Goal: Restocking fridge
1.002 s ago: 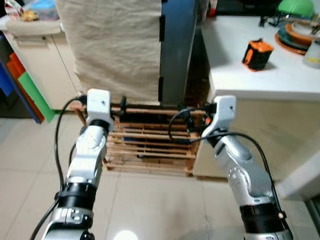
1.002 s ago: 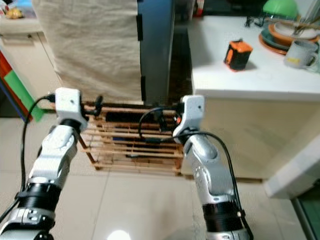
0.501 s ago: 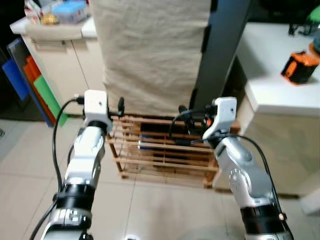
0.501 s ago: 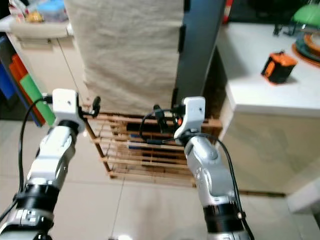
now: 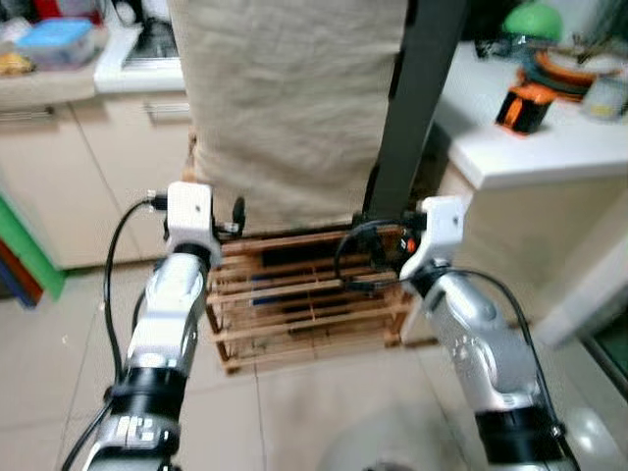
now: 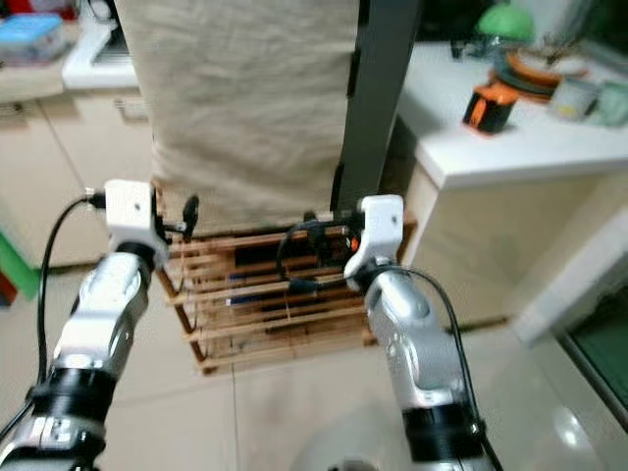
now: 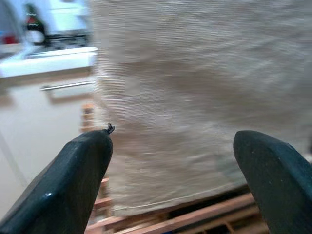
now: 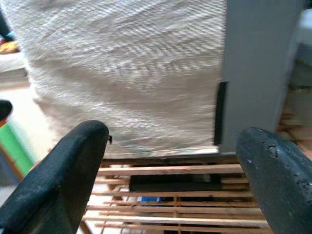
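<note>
With left gripper (image 7: 170, 180) and right gripper (image 8: 175, 180) both spread and empty, square up to the cloth-draped fridge (image 5: 294, 98) ahead before reaching; its handle probably lies beyond the right gripper.

Kitchen corner, tiled floor (image 5: 59, 383).
Wooden slatted rack (image 5: 304, 304) seen btwn cream cabinets (image 5: 88, 167) & white counter (image 5: 540, 147).

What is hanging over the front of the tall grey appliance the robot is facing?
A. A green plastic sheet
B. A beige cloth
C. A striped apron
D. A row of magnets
B: a plain beige cloth drapes down the front of the grey appliance, ending just above the wooden slatted rack on the floor, with both grippers, left gripper and right gripper, held open before it.
</note>
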### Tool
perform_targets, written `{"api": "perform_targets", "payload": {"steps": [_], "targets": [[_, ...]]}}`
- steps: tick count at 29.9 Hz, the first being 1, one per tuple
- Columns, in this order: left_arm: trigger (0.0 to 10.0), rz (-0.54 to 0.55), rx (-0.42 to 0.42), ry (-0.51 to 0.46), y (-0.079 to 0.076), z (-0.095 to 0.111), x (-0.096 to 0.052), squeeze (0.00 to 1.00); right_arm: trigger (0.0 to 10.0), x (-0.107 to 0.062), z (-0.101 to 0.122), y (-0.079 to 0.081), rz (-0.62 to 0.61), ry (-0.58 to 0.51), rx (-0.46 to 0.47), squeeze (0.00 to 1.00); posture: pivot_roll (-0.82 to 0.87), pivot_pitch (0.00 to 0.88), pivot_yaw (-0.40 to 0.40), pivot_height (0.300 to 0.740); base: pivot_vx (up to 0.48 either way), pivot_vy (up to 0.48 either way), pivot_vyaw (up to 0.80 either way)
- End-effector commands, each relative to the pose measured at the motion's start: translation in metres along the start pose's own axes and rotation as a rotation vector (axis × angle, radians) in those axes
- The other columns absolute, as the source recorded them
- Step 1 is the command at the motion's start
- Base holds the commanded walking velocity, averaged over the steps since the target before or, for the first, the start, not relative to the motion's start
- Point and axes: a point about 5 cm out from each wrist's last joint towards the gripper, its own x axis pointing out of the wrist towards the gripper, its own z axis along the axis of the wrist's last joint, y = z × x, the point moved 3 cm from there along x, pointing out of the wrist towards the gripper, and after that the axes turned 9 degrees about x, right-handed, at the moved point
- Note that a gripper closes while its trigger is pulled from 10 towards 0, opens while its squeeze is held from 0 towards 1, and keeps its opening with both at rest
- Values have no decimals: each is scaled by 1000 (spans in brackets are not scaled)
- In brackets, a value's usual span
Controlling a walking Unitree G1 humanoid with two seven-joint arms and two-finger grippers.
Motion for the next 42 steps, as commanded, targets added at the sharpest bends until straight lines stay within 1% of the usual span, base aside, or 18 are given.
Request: {"api": "perform_targets", "payload": {"steps": [1, 7, 11, 13, 15, 19, 20, 23, 24, 25, 26, 27, 35, 42], "targets": [[10000, -27, -3, -31, -6, 9, 3, 0, 10000, -3, 0, -5, -22, -1, -8, 0, -163, 0, 39, 740, 0, 480, -700], [10000, -40, -1, -37, -7, 10, 3, 0, 10000, -4, 4, -8, -30, -20, -21, 0, -163, 0, 43, 740, 0, 480, -699], [10000, -54, -2, -36, -7, 9, 4, 0, 10000, -14, 13, -16, -83, -90, -63, 0, -158, 0, 43, 740, 0, 480, -700], [10000, -63, -4, -27, -8, 7, 3, 0, 10000, -21, 18, -27, -167, -138, -49, 0, -158, 0, 43, 740, 0, 480, -700], [10000, -65, -4, -25, -8, 6, 3, 0, 10000, -24, 18, -35, -211, -153, -46, 0, -160, 0, 43, 740, 0, 480, -700], [10000, -80, -14, -27, -11, 6, 3, 0, 10000, -31, 24, -57, -347, -199, -52, 0, -163, 0, 45, 740, 0, 480, -697], [10000, -87, -22, -41, -12, 9, 3, 0, 10000, -31, 26, -59, -354, -202, -54, 0, -163, 0, 45, 740, 0, 480, -700], [10000, -108, -44, -68, -15, 14, 3, 0, 10000, -31, 27, -61, -359, -205, -63, 0, -163, 0, 45, 740, 0, 480, -700], [10000, -153, -77, -95, -23, 21, 3, 0, 10000, -31, 27, -62, -362, -206, -74, 0, -162, 0, 48, 740, 0, 480, -700], [10000, -175, -94, -105, -27, 23, 2, 0, 10000, -31, 27, -62, -363, -207, -80, 0, -160, 0, 49, 740, 0, 480, -706], [10000, -175, -94, -105, -27, 23, 2, 0, 10000, -31, 27, -62, -363, -207, -80, 0, -160, 0, 49, 740, 0, 480, -706], [10000, -195, -108, -109, -31, 24, 0, 0, 10000, -30, 27, -62, -369, -211, -84, 0, -160, 0, 49, 740, 0, 480, -700], [10000, -179, -80, -94, -28, 20, -1, 0, 10000, -28, 26, -63, -380, -214, -84, 0, -156, 0, 46, 740, 0, 480, -702], [10000, -198, -104, -113, -33, 22, -6, 0, 10000, -28, 24, -66, -385, -211, -85, 0, -156, 0, 46, 740, 0, 480, -701]]}}
